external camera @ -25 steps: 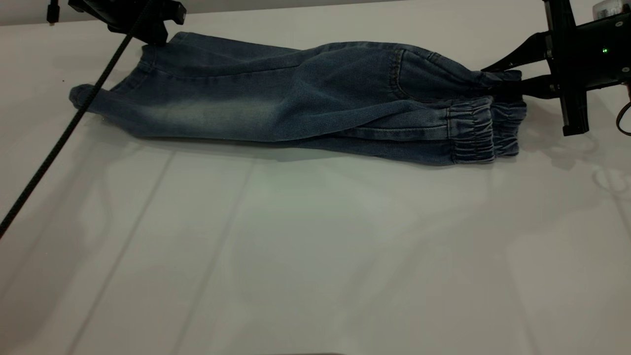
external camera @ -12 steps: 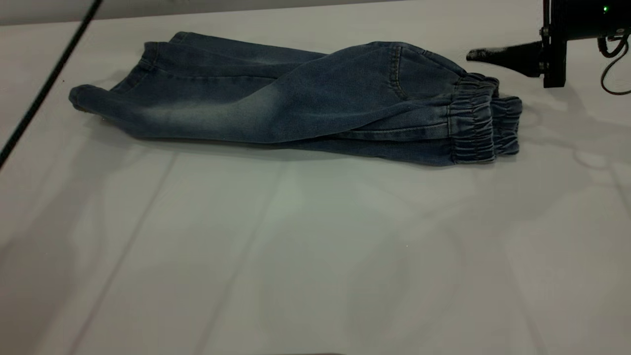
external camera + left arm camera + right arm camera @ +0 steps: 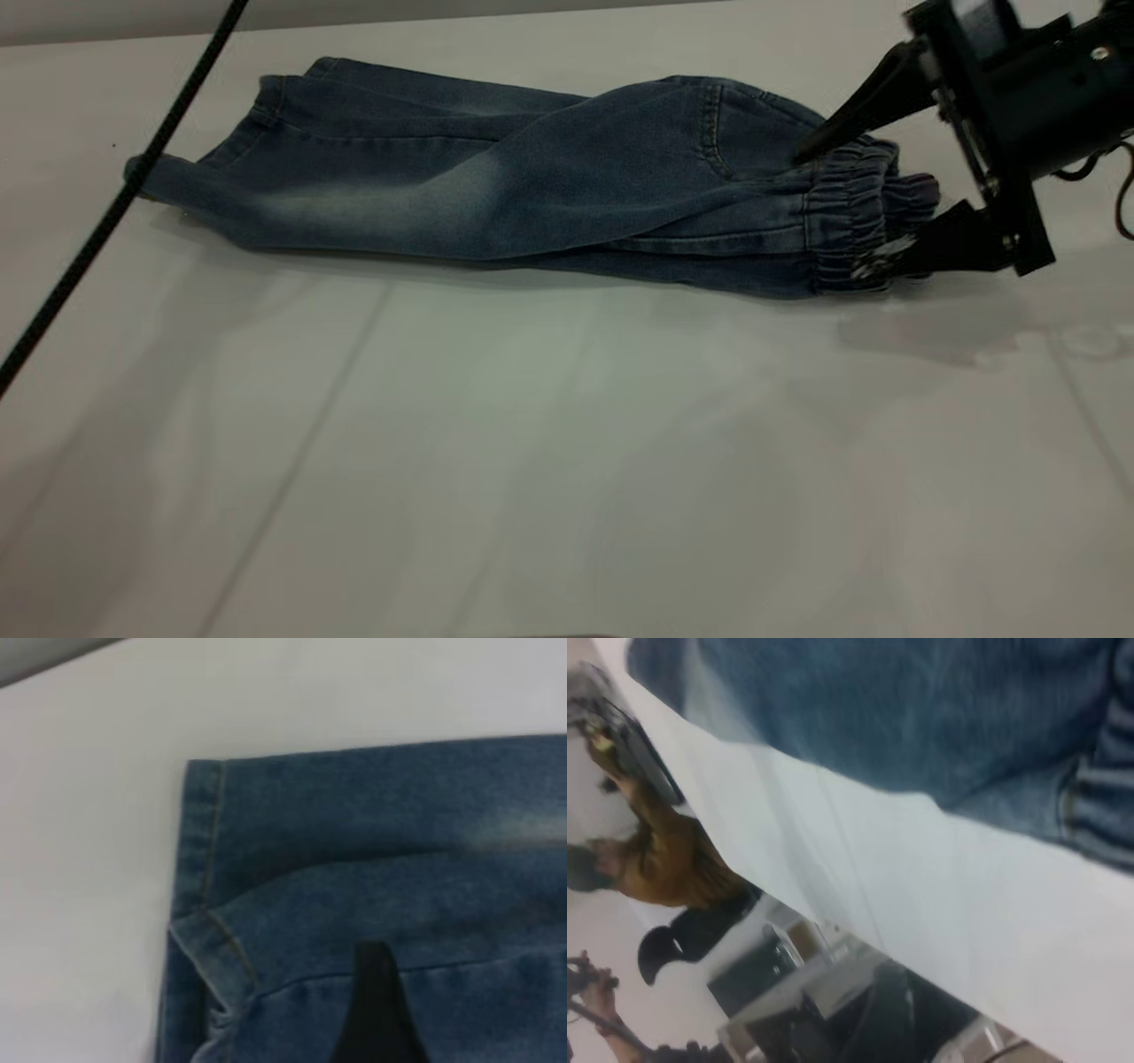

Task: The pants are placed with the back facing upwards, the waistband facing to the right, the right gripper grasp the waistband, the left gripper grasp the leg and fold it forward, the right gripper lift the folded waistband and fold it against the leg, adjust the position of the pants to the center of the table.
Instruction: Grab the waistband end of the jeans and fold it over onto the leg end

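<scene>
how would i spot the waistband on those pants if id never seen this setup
On the white table lie folded blue denim pants. Follow them to the end by the open right end effector: the waistband is the darker, gathered, ruffled strip, unlike the smooth fabric.

The denim leg of the pants is hidden by the fold, the left pincer is cut off in the left wrist view with only 1 fingertip shown, and the right wrist view is blurred.
</scene>
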You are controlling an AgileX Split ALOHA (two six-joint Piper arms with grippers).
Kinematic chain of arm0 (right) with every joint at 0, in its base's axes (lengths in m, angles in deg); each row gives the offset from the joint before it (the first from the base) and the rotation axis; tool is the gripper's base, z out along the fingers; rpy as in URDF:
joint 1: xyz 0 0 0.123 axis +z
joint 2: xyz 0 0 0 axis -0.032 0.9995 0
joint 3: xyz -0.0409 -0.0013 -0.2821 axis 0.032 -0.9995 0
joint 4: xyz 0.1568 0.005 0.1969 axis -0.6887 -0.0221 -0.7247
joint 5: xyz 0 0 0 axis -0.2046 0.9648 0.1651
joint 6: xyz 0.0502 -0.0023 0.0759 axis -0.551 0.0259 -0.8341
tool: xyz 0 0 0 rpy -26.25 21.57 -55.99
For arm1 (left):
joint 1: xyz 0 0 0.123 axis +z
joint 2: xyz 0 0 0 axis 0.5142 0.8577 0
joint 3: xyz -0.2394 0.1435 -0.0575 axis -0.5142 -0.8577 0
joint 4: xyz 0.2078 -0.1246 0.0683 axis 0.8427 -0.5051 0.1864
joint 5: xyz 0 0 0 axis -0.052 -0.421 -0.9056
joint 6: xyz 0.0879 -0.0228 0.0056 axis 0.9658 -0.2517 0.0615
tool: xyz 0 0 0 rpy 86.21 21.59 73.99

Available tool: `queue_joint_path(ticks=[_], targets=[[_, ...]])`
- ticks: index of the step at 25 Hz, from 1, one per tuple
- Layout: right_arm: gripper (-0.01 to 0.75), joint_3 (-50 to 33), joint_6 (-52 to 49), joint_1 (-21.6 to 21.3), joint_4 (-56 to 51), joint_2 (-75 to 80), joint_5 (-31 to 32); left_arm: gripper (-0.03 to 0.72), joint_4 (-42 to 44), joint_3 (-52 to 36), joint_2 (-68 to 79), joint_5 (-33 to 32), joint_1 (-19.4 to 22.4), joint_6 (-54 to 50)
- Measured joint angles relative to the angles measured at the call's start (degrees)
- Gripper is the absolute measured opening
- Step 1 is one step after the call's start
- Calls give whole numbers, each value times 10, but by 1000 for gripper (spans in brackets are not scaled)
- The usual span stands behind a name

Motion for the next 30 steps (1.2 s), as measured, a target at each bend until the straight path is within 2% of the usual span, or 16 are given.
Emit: queue_joint_path(ticks=[3,9,16,19,25,26,27,30], targets=[[582,0,-13,12,2,-1,-6,472,-1,0,0,-3,-1,0],[582,0,-47,19,-5,-1,-137,472,-13,0,0,-4,-1,0],[562,0,-48,17,-32,3,-213,463,-29,0,0,-18,-1,0],[466,0,-32,17,-62,3,-238,463,-34,0,0,-23,-6,5],[120,0,29,17,-127,3,-265,463,-43,0,0,-32,-55,39],[83,0,39,16,-134,3,-267,463,-44,0,2,-31,-66,41],[60,0,49,16,-138,3,-267,463,-44,0,4,-30,-76,43],[50,0,87,16,-138,3,-260,463,-44,0,19,-13,-106,44]])
